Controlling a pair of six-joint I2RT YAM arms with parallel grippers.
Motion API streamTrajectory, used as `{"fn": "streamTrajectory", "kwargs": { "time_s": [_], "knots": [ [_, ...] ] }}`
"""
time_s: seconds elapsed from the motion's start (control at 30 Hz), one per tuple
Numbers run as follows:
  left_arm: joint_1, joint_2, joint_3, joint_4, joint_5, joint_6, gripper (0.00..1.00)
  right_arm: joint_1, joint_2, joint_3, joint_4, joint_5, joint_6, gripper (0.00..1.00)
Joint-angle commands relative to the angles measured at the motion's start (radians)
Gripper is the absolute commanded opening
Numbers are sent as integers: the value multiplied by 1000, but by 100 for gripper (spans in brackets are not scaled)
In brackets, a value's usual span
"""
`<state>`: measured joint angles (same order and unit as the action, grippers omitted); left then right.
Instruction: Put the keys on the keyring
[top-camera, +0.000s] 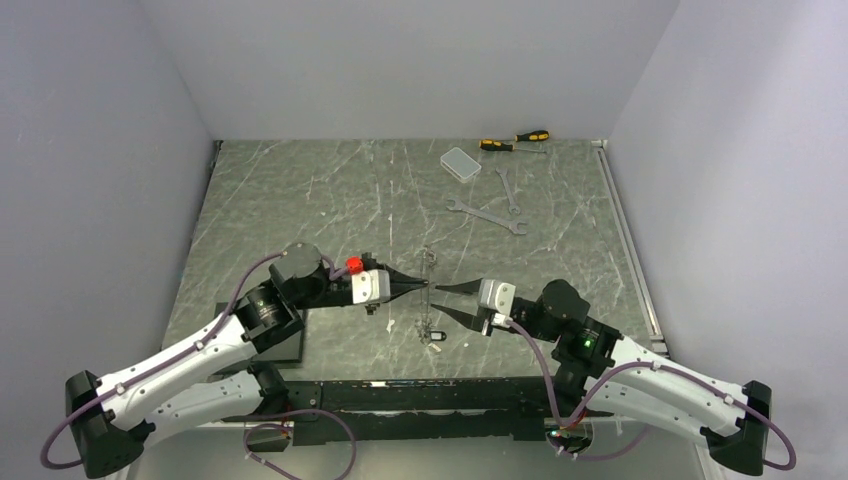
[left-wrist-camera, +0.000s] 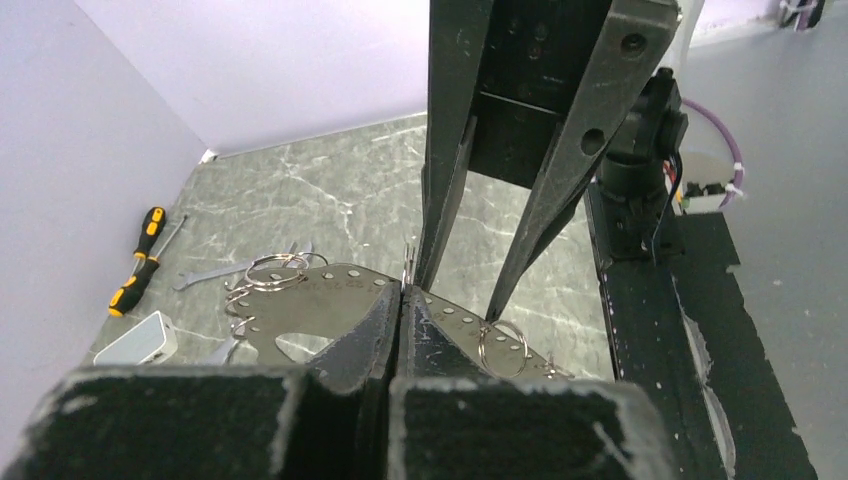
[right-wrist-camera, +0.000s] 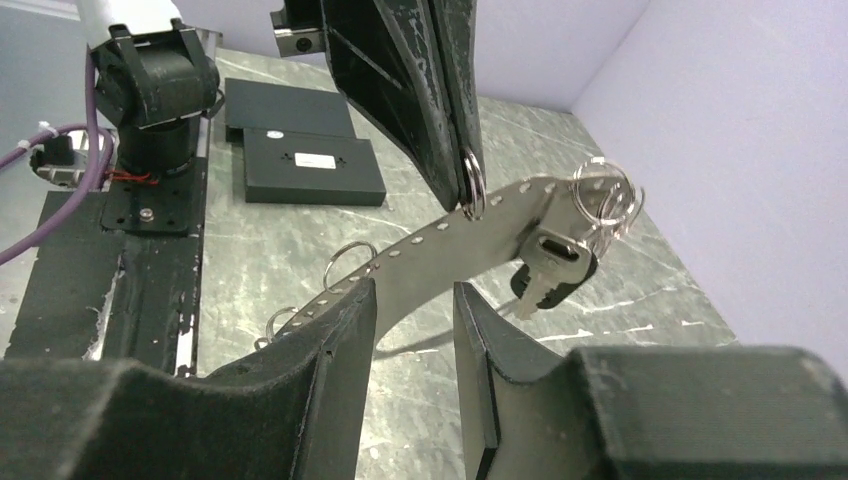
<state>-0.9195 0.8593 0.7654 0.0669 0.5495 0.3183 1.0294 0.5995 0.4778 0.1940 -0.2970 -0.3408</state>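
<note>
With the left jaws clamped together on the keyring (right-wrist-camera: 440, 245) (a thin curved silver metal strip punched with holes, held clear of the grey marbled worktop (top-camera: 300, 200)) at a small wire split ring (right-wrist-camera: 472, 186) on its edge, and the right jaws apart astride its lower end, treat it as probably light, stiff and slick — pinch flat across the face. Note the left arm (top-camera: 200, 350) and right arm (top-camera: 650, 365) stretched inward, tips nearly meeting.

The black key (right-wrist-camera: 553, 258) is partly hidden behind the silver key.
</note>
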Motion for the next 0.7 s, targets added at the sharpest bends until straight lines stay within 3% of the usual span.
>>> {"fn": "streamTrajectory", "kwargs": {
  "time_s": [0.0,0.67],
  "knots": [
    [4,-56,-60,222,-17,-122,0,6,-11,49,14,20,0,38],
    [4,-98,-226,588,61,-278,0,6,-18,83,134,-93,115,37]
  ]
}}
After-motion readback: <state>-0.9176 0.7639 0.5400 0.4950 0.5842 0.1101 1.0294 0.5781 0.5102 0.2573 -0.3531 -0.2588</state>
